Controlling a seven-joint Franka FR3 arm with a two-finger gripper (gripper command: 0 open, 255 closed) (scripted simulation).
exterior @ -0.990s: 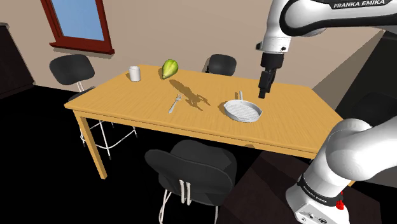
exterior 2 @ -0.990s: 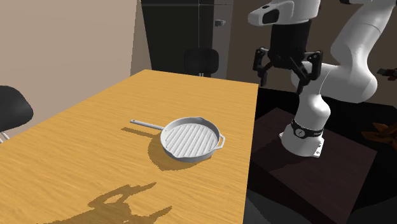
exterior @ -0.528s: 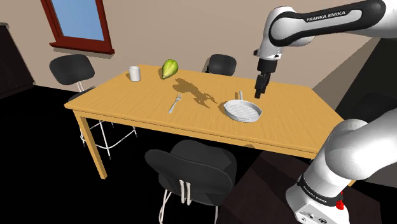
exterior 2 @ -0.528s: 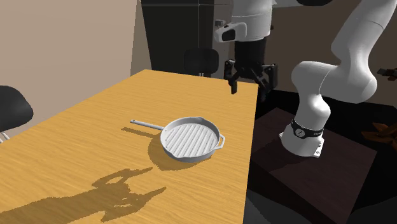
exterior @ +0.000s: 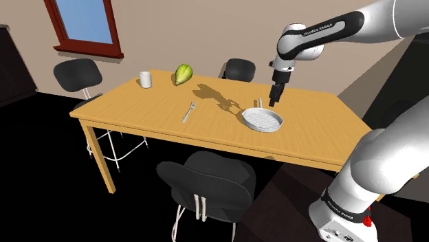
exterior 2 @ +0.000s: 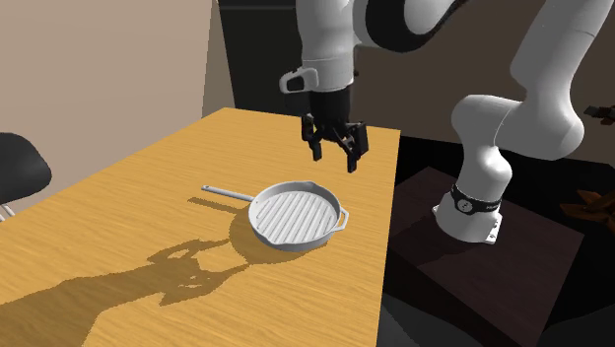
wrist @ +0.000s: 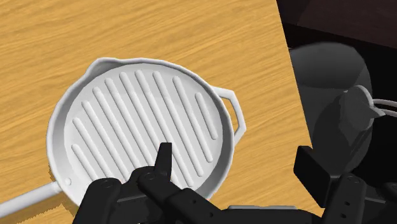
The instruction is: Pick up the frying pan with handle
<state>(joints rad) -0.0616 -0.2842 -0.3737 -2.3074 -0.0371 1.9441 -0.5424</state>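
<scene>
Tool wide open, empty, hovering above ribbed white frying pan on wooden bench.

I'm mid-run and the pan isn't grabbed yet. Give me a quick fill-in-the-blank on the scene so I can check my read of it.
1. The gripper hangs above the table with its fingers ____.
2. The long handle of the frying pan points toward the second exterior view's ____.
3. In the shoulder view, the fruit beside the mug is coloured ____.
Missing words: open; left; green.
</scene>
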